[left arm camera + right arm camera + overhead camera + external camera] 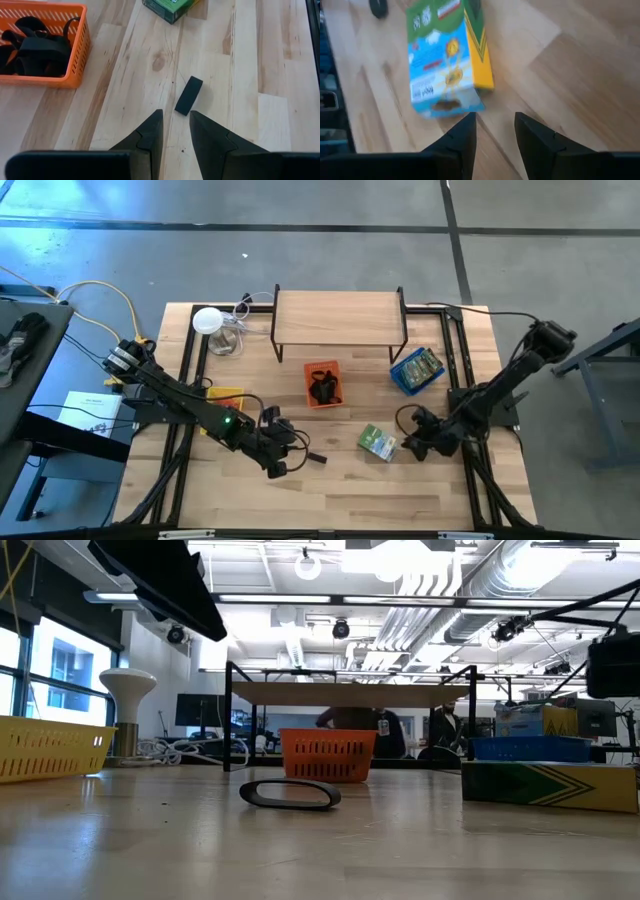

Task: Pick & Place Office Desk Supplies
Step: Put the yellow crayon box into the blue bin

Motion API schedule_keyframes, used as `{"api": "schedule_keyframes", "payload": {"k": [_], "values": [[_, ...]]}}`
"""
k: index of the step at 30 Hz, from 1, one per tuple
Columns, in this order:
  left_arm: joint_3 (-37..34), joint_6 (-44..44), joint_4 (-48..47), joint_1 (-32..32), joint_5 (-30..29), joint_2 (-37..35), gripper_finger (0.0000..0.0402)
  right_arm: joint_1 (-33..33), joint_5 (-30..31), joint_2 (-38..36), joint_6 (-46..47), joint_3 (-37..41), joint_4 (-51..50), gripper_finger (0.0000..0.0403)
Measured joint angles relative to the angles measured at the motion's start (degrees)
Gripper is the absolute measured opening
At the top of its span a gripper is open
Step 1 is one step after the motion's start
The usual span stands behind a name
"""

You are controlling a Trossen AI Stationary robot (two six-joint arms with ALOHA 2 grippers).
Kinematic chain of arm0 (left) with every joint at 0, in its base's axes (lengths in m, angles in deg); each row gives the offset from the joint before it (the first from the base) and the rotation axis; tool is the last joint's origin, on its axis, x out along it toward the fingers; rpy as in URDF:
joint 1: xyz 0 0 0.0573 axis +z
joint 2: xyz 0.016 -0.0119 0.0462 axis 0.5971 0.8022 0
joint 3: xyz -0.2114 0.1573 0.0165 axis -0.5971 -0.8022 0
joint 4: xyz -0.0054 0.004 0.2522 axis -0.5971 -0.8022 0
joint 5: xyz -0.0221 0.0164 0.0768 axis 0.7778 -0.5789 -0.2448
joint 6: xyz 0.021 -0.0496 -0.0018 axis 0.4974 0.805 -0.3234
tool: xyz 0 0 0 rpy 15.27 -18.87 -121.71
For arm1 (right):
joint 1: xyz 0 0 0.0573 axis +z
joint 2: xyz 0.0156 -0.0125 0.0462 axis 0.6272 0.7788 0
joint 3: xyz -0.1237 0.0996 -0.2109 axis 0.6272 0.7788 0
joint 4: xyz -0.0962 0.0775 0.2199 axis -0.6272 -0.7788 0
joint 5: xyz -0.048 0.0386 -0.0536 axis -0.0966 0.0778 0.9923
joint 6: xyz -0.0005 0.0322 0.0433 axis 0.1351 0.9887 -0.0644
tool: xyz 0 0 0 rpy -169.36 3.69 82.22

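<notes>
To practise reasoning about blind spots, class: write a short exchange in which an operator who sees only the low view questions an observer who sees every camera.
Operator: A flat black piece lies in front of the orange basket. Is a hand near it?
Observer: Yes. The left hand is just short of it, pointing at it, fingers apart and holding nothing.
Operator: And the green-and-yellow box at my right?
Observer: The right hand is directly beside it, fingers apart, with the box just ahead of them and not gripped.
</notes>
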Motion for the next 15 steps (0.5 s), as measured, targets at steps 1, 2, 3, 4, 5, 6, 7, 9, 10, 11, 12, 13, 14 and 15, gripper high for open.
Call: {"api": "schedule_keyframes", "payload": {"k": [1, 2, 3, 4, 5, 6, 7, 9, 10, 11, 12, 13, 14, 15], "values": [[0.0, 0.0, 0.03, 0.0, 0.03, 0.0, 0.0091, -0.7, 0.16, 0.0, -0.61, 0.4, 0.96, 0.0122], [0.0, -0.01, 0.04, 0.0, 0.07, 0.0, 0.0091, -1.43, 0.28, 0.0, -1.31, 0.51, 1.29, 0.0122], [0.0, -0.01, 0.03, 0.0, 0.14, 0.0, 0.0091, -2.1, 0.09, 0.0, -2.03, 0.58, 1.66, 0.0123], [0.0, -0.01, 0.02, 0.0, 0.14, 0.0, 0.0091, -2.69, -0.31, 0.01, -3.01, 0.58, 2.04, 0.0123], [0.0, 0.01, 0.04, 0.0, 0.14, 0.0, 0.0091, -3.26, -0.86, 0.01, -3.94, 0.61, 2.71, 0.0125], [0.0, -0.01, 0.04, 0.0, 0.14, 0.0, 0.0091, -3.93, -1.79, 0.02, -4.85, 0.61, 3.5, 0.0125], [0.0, -0.01, 0.04, 0.0, 0.14, 0.0, 0.0091, -4.69, -3.22, 0.0, -5.65, 0.58, 4.15, 0.0126], [0.0, -0.01, 0.04, 0.13, 0.14, 0.0, 0.0091, -6.24, -5.86, 0.02, -6.07, 0.58, 4.7, 0.0126], [0.0, -0.02, 0.03, 0.28, 0.14, 0.0, 0.0091, -6.87, -6.87, 0.02, -6.09, 0.58, 4.85, 0.0125], [0.0, -0.03, 0.04, 0.4, 0.14, 0.0, 0.0091, -7.42, -7.58, 0.02, -6.38, 0.58, 5.17, 0.0124], [0.0, -0.04, 0.01, 0.6, 0.14, 0.0, 0.0091, -7.85, -8.08, 0.02, -7.14, 0.58, 5.69, 0.0123], [0.0, -0.01, 0.03, 0.75, 0.12, 0.0, 0.0091, -8.12, -8.45, 0.02, -7.91, 0.58, 6.45, 0.0122], [0.0, -0.01, 0.04, 0.89, 0.12, 0.0, 0.0091, -8.39, -9.2, 0.02, -8.87, 0.58, 7.51, 0.012], [0.0, -0.01, 0.02, 1.1, 0.12, 0.0, 0.0091, -8.56, -9.78, 0.02, -9.63, 0.58, 8.69, 0.012]]}}
